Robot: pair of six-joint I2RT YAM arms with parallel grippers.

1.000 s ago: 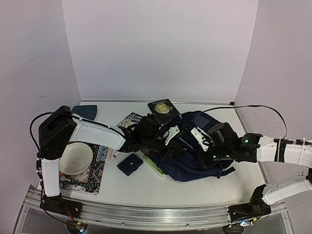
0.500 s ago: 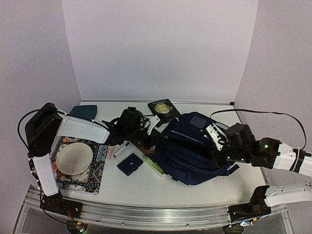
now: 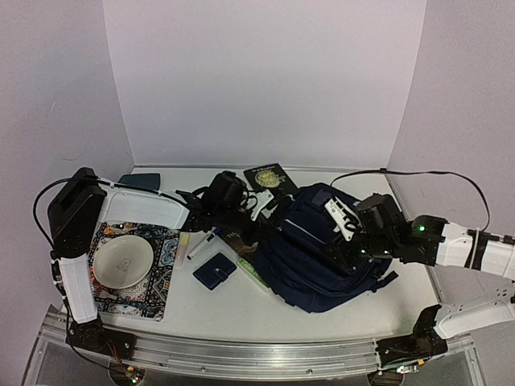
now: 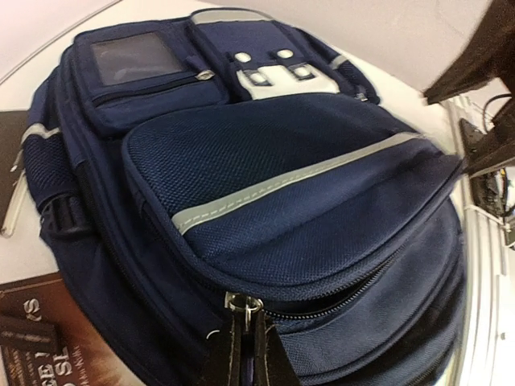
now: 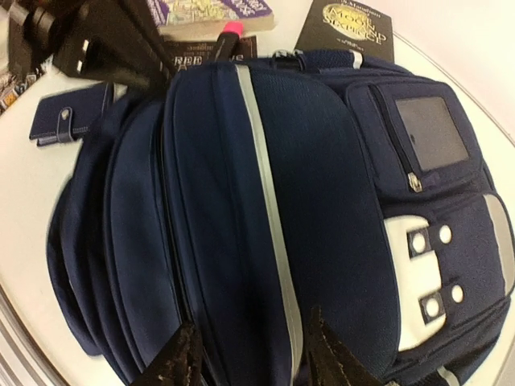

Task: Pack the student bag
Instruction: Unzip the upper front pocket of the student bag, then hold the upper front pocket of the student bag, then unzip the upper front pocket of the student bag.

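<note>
Left fingers point(image 4: 244, 358): pinched together on the zipper pull point(image 4: 242, 304) at the bottom centre of the left wrist view, on a zip seam of the student bag point(image 4: 265, 177). Right fingers point(image 3: 342, 251): spread apart, tips down over the bag's top panel at the right of the top view; contact with the fabric not discernible.

Layout on the bench point(image 3: 241, 315), top view, left to right:
- Far left: white plate point(image 3: 121, 259) resting on a patterned mat point(image 3: 159, 283).
- Upper left: dark-teal pouch point(image 3: 138, 180), flat, near the back edge.
- Left of centre: white pen point(image 3: 201, 243); navy wallet point(image 3: 214, 271) just below it, not touching.
- Centre: green strip-shaped item point(image 3: 253, 274) at the bag's left edge; touching or only beside, cannot tell.
- Upper centre: dark book point(image 3: 269, 177) with a gold disc on its cover, just beyond the bag.
- Centre to right: student bag lying flat, front side up, pale stripe across the bulging main panel, white buckle patches point(image 5: 426, 265) on the front pocket.
</note>
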